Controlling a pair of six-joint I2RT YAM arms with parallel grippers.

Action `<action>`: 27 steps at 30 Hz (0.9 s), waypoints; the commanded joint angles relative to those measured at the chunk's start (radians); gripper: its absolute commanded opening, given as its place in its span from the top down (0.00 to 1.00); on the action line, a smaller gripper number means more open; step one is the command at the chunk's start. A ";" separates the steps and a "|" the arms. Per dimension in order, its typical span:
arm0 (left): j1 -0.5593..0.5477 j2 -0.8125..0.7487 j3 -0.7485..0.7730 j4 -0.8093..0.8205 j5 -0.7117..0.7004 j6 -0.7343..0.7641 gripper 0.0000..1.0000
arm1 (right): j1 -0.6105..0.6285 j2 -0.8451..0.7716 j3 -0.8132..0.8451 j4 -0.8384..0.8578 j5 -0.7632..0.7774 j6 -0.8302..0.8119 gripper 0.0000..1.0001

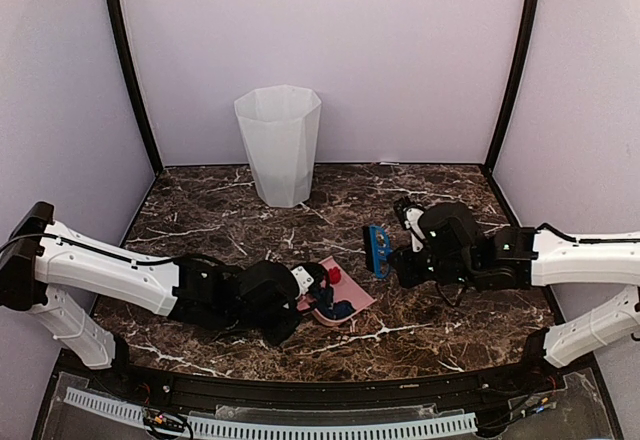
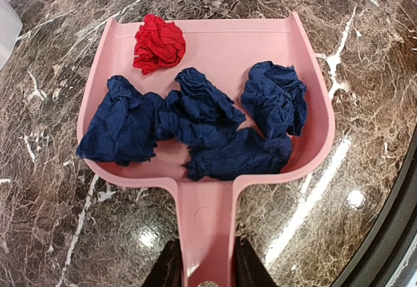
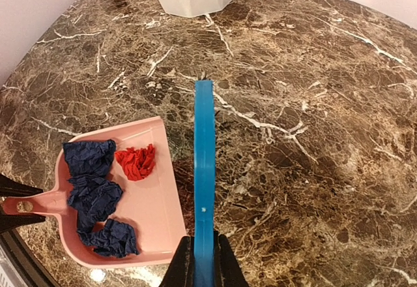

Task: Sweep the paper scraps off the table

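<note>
Table (image 1: 440, 330): dark veined marble; white bin (image 1: 279, 145) upright at upper centre of the top view; left tool (image 2: 207, 271): clamped on the handle of the pink dustpan (image 2: 221, 45), lower centre of the top view; paper scraps (image 2: 202, 120): those in view lie inside the dustpan; navy wads (image 2: 124, 124) bunched near its handle, one red wad (image 2: 158, 42) nearer its lip; right tool (image 3: 203, 264): closed on the blue brush (image 3: 204, 143), just right of the dustpan.
</note>
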 commanded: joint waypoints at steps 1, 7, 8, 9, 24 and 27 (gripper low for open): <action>0.003 -0.036 0.006 0.024 -0.017 0.001 1.00 | -0.006 0.016 -0.014 0.154 -0.043 -0.024 1.00; 0.003 -0.047 0.004 0.034 0.003 0.003 1.00 | -0.007 0.066 -0.013 0.245 -0.115 -0.044 1.00; 0.003 -0.048 0.003 0.034 0.004 0.002 1.00 | -0.007 0.073 -0.011 0.250 -0.121 -0.045 1.00; 0.003 -0.048 0.003 0.037 0.005 0.002 1.00 | -0.006 0.087 -0.006 0.254 -0.129 -0.045 1.00; 0.003 -0.062 -0.005 0.041 -0.002 0.000 1.00 | -0.005 0.070 -0.044 0.360 -0.381 -0.053 1.00; 0.003 -0.064 -0.005 0.041 -0.007 -0.002 1.00 | -0.004 0.025 -0.047 0.302 -0.316 -0.037 1.00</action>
